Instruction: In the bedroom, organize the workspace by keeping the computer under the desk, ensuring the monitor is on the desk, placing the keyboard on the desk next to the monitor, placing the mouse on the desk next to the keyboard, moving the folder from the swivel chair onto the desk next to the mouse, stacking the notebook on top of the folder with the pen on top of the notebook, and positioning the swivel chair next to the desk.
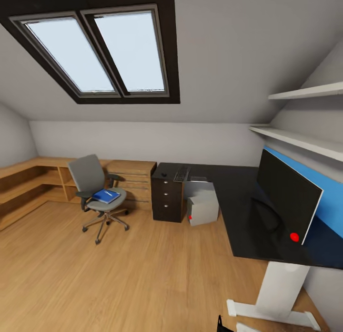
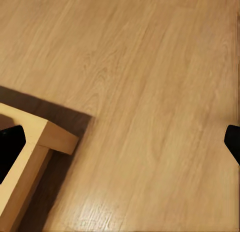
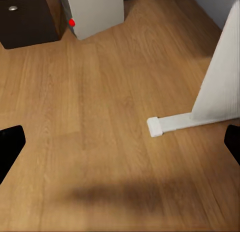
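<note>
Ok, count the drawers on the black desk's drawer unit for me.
3, stacked one above another in the desk's drawer unit beside the computer: top drawer, middle drawer, bottom drawer. Only the front face shows, so any drawers on other sides would be hidden.

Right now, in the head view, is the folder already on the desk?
No. The folder lies on the seat of the swivel chair, which stands apart from the desk.

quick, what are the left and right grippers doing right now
Left gripper: open, jaws wide apart, nothing between them, over the wooden floor.
Right gripper: open, jaws wide apart, holding nothing, over floor near the desk leg.
</note>
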Robot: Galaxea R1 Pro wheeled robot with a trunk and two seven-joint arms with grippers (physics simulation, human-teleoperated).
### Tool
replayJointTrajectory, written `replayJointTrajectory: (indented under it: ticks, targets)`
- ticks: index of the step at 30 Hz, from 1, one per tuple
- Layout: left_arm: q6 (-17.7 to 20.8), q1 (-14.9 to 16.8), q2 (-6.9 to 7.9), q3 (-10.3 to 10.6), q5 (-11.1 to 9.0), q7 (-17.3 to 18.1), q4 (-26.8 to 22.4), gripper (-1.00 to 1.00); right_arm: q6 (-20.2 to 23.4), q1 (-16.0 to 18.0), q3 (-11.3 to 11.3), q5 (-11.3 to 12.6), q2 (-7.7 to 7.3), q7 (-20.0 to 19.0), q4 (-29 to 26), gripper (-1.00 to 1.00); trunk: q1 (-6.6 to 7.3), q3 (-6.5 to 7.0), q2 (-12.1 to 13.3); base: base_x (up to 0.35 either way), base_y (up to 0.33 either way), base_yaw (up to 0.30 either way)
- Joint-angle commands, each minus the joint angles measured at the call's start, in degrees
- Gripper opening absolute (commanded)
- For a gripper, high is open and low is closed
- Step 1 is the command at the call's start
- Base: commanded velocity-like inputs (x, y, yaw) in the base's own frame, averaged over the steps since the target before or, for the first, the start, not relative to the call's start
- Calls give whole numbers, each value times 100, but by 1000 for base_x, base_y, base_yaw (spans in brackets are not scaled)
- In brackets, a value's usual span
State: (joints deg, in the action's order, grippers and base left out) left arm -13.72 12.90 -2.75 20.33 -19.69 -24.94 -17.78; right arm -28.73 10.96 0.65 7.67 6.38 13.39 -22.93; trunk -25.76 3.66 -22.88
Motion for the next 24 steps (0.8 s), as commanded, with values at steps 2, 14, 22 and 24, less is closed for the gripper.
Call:
replayJointTrajectory:
  ticks: [2,14,22,24]
  targets:
    - [-25,2,3,50,-53,-29,3,100,-28,3,6,42,3,-14,7,100,-2,-2,-4,0,0,-235]
    - [-21,2,2,56,-44,-28,11,100,-21,3,6,42,9,-38,30,100,-2,-2,-4,89,66,-22]
    - [-16,2,-6,59,-44,-28,11,100,-27,3,-204,24,4,-66,34,100,-2,-2,-4,275,7,0]
    - [-16,2,-6,59,-44,-28,11,100,-28,3,-222,24,4,-66,34,100,-2,-2,-4,328,69,0]
